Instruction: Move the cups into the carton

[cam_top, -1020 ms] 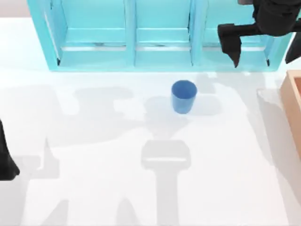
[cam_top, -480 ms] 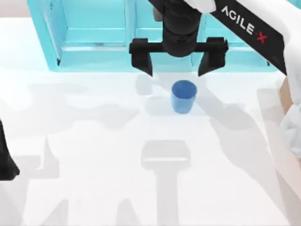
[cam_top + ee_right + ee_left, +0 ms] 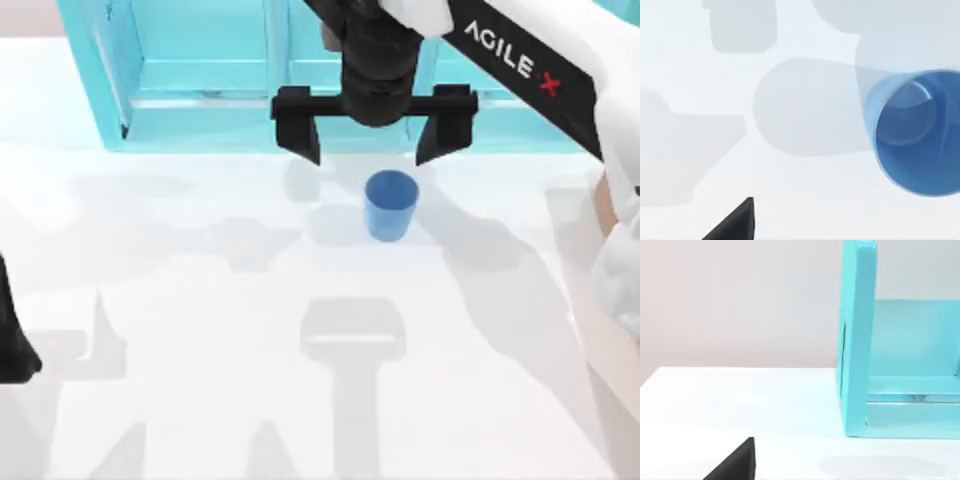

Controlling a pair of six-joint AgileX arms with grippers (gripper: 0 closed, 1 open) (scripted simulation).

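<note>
Top view, writing: white letters "AGILE" and a red "X" run along the right arm point(image 3: 530, 65), which comes in from the top right.
Top view, right gripper point(image 3: 368, 152): its two black fingers are spread wide apart. It hangs in front of the light-blue shelf point(image 3: 200, 90), with the blue cup point(image 3: 389, 205) just beside it, nearer the right finger. Nothing is between the fingers.
Top view, blue cup: it stands upright on the white table point(image 3: 200, 400), near the middle, mouth up.
Top view, box: a thin strip of the tan box point(image 3: 601, 215) shows at the right edge, partly behind the arm. The cup is well apart from it.
Top view, left arm: a dark bit point(image 3: 12, 340) sits at the left edge. I cannot tell how its fingers stand.
Left wrist view: the end wall of the shelf point(image 3: 857, 340) stands on the table point(image 3: 740, 395), with a plain wall behind and one black fingertip point(image 3: 735, 465) low down.
Right wrist view: this one looks into the blue cup point(image 3: 915, 132) and shows its round bottom. A black fingertip point(image 3: 735, 222) pokes in, apart from the cup.
</note>
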